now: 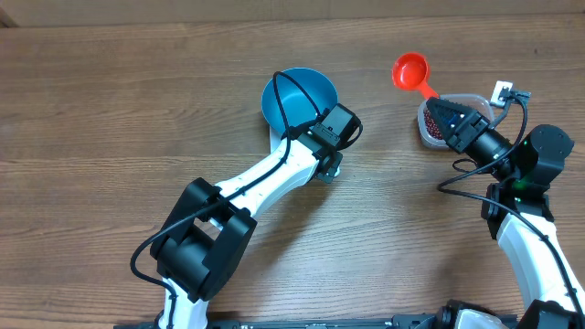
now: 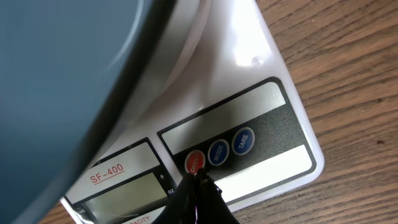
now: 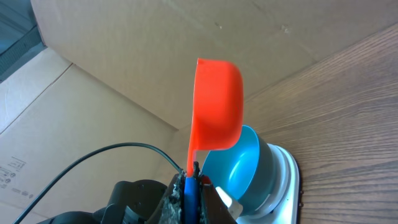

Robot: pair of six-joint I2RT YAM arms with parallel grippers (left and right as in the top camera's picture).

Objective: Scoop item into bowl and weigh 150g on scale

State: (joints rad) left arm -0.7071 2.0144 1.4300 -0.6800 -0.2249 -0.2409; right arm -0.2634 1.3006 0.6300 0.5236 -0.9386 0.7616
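The blue bowl stands on the white scale, which the bowl and my left arm mostly hide from above. My left gripper is shut and empty, its tips resting at the scale's red on/off button. My right gripper is shut on the handle of an orange-red scoop. It holds the scoop's cup raised and empty beyond the clear tub. Dark red-brown beans lie in that tub, partly under the right gripper. The right wrist view shows the bowl empty.
Blue mode and tare buttons sit beside the red one, and the scale's display looks blank. The small white part near the tub is the camera on my right arm. Cardboard rises behind the table's far edge.
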